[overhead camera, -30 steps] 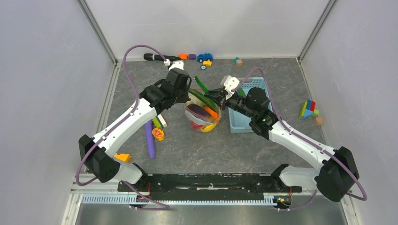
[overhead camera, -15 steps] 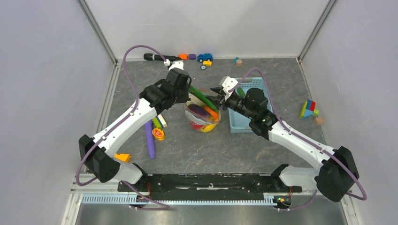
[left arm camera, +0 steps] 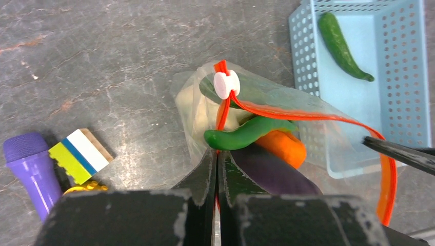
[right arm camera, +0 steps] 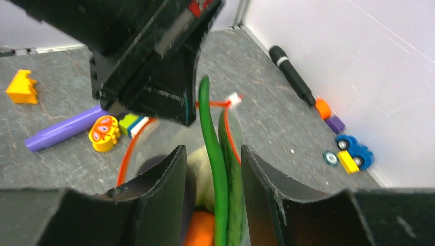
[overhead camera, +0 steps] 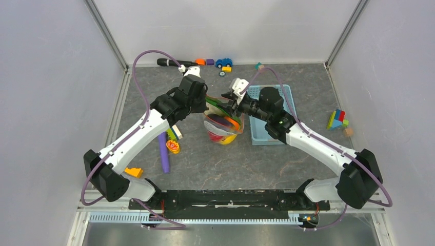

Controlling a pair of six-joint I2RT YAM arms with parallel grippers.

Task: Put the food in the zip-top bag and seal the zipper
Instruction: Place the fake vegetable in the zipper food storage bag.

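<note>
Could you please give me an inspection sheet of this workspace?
Surface: grey mottled table.
Job's things: zip-top bag open, food inside; zipper unsealed; cucumber lies in blue basket.
Clutter: purple stick, microphone, toy car, blocks.
Grippers: left gripper shut on zipper; right gripper straddles green pieces, grip unclear.
Cables: purple cable loops clear of the bag.
Surroundings: grey walls; nothing else seen.

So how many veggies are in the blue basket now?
1: a cucumber lying in the blue basket. The zip-top bag overlaps one corner, so another might be hidden.
</note>
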